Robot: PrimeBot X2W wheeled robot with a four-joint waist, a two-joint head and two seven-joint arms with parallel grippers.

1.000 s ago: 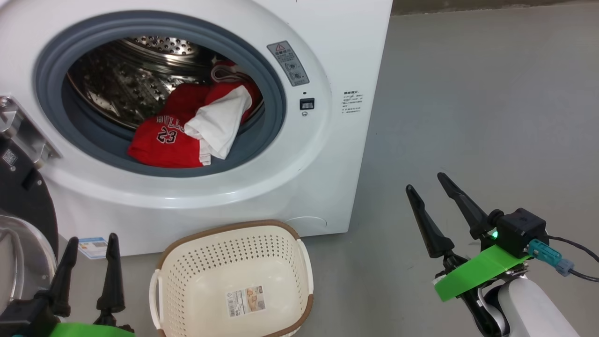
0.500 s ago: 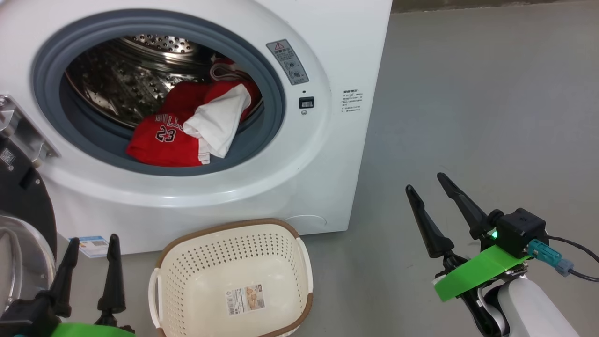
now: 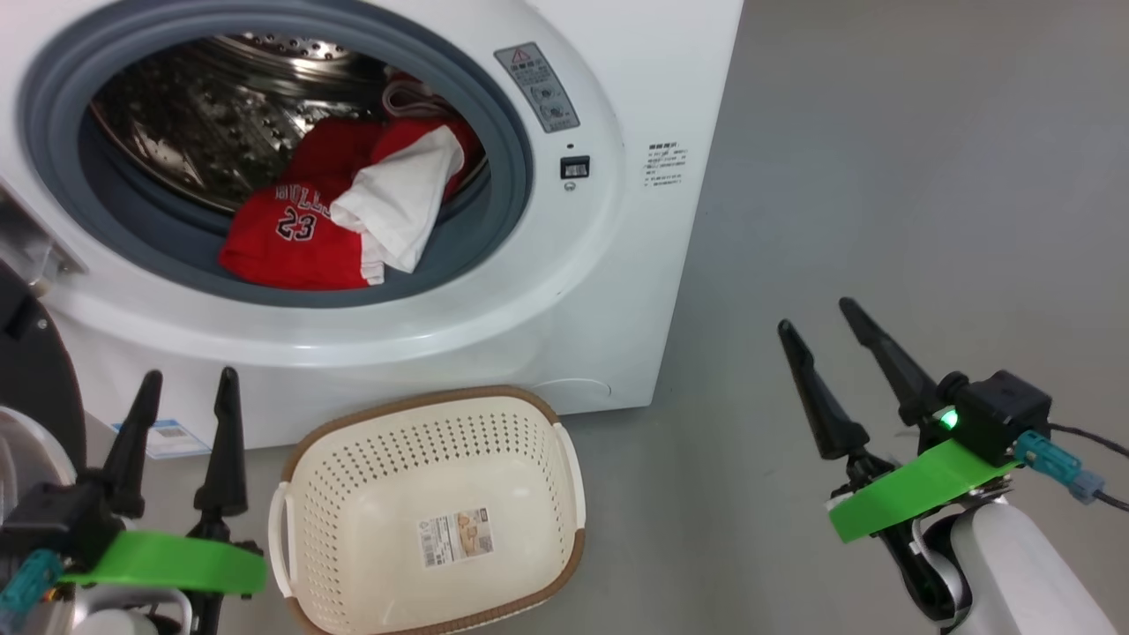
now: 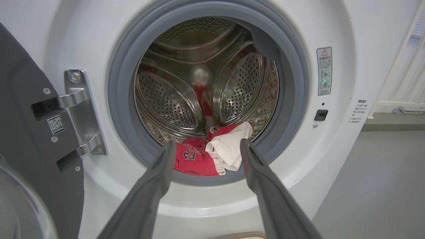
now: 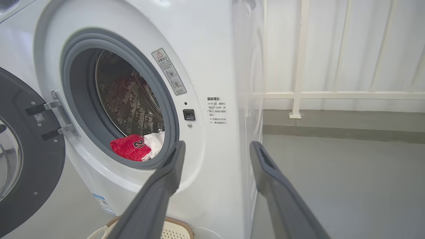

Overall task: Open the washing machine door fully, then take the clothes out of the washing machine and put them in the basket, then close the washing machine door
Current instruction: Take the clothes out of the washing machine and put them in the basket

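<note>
The white washing machine stands with its washing machine door swung open to the left, its black frame at the view's edge. The clothes lie low in the steel drum: a red "23" jersey with a white garment draped over it and more red cloth behind. On the floor below the opening sits the cream basket, holding nothing but its paper label. My left gripper is open left of the basket and points at the clothes. My right gripper is open over bare floor, right of the machine.
Grey floor stretches to the right of the machine. A white railing and wall stand behind it. The door hinge and the door's inner side take up the left side.
The head view has shifted a little, so the scene sits higher and further left. My left gripper has moved beyond that shift, toward the machine's front. Both grippers stay open.
</note>
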